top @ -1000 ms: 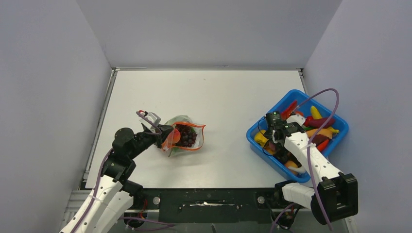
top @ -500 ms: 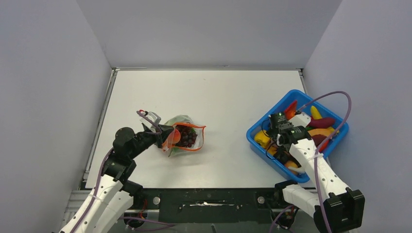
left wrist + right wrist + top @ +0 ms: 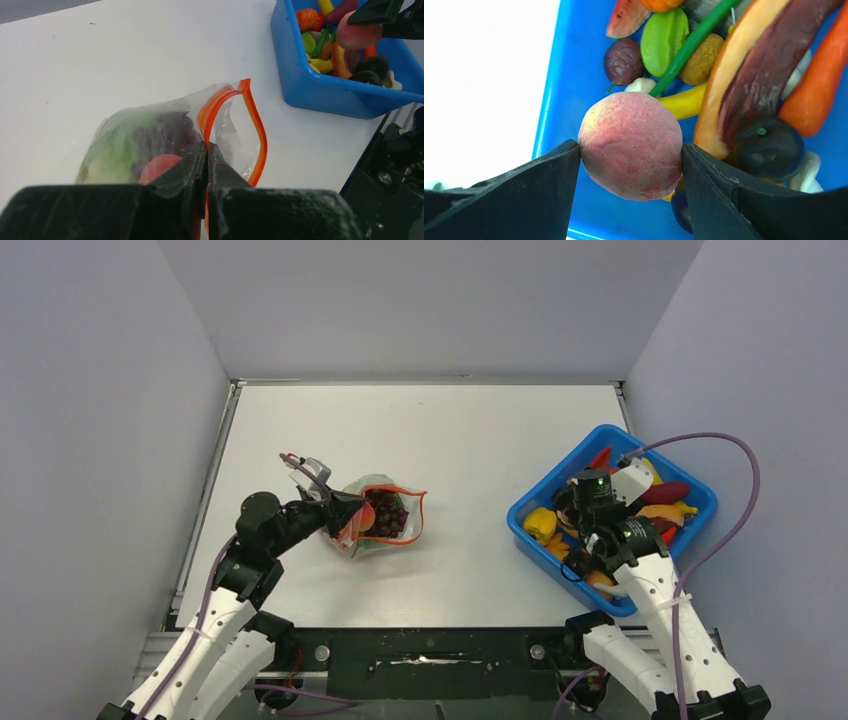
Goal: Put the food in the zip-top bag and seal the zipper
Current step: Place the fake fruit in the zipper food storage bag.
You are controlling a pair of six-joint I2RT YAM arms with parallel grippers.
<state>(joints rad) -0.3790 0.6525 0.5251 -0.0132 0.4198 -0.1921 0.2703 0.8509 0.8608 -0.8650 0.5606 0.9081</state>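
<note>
The clear zip-top bag (image 3: pixel 385 523) lies left of centre on the table, mouth facing right and gaping. It holds a green lettuce leaf (image 3: pixel 112 150), dark purple grapes (image 3: pixel 165 132) and a red piece (image 3: pixel 160 167). My left gripper (image 3: pixel 206 147) is shut on the bag's near mouth edge, on the orange-red zipper (image 3: pixel 260 135); in the top view this gripper (image 3: pixel 338 513) is at the bag's left. My right gripper (image 3: pixel 631 150) is shut on a pink-red peach (image 3: pixel 631 142) and holds it above the blue bin (image 3: pixel 551 85).
The blue bin (image 3: pixel 528 530) stands at the right edge of the table, full of toy fruits and vegetables. The right arm (image 3: pixel 640 565) hangs over its near corner. Grey walls close in three sides. A black rail runs along the near edge.
My right gripper has risen from among the bin's pieces with the peach in it. My left gripper has lifted the bag's mouth a little, and the bag has shifted slightly.
</note>
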